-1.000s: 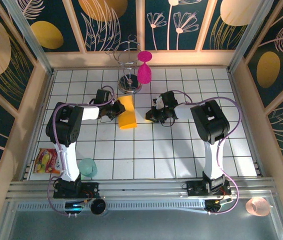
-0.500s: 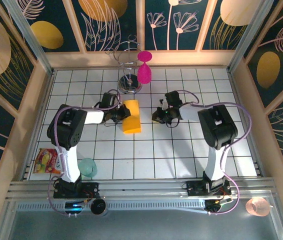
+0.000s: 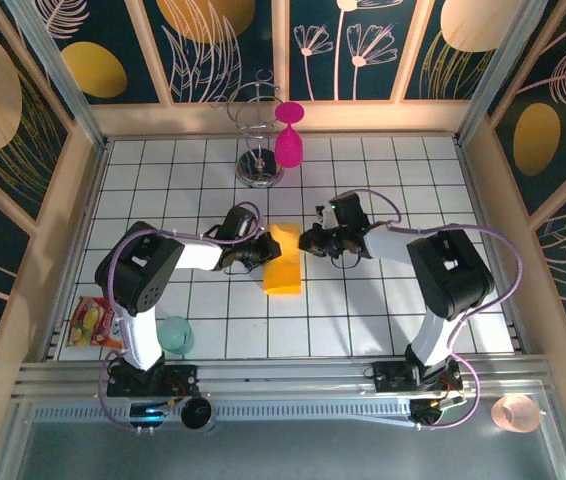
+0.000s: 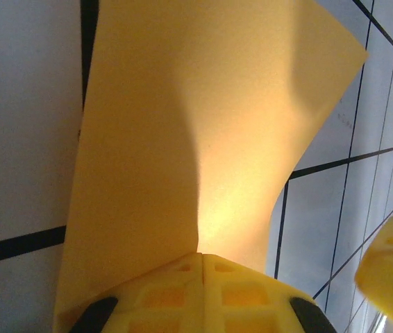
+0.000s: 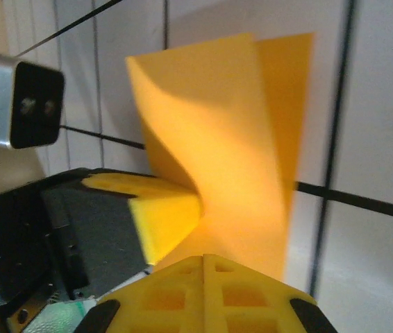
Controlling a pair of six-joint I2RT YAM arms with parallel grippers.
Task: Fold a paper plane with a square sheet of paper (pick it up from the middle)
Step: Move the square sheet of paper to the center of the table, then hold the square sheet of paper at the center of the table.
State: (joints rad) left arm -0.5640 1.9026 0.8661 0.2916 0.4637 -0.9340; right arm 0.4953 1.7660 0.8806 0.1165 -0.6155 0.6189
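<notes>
The square sheet of paper (image 3: pixel 283 262) is orange-yellow, bent double, and sits mid-table. In the left wrist view the sheet (image 4: pixel 182 139) rises from my left gripper (image 4: pixel 203 255), which is shut on its edge. From above, the left gripper (image 3: pixel 263 249) is at the paper's left side. My right gripper (image 3: pixel 307 241) meets the paper's upper right edge. In the right wrist view the right gripper (image 5: pixel 203 258) is shut, its tips against the curled sheet (image 5: pixel 231 139). The left fingers (image 5: pixel 165 215) pinch the sheet just to the left. No finished paper plane is seen.
A magenta goblet (image 3: pixel 289 140) hangs on a wire stand (image 3: pixel 260 170) at the back. A snack packet (image 3: pixel 94 322) and a teal cup (image 3: pixel 175 335) lie near the left arm's base. Wooden walls (image 3: pixel 53 250) enclose the tiled table.
My left gripper has carried the paper rightward and nearer. The right gripper has risen a little and now meets the paper.
</notes>
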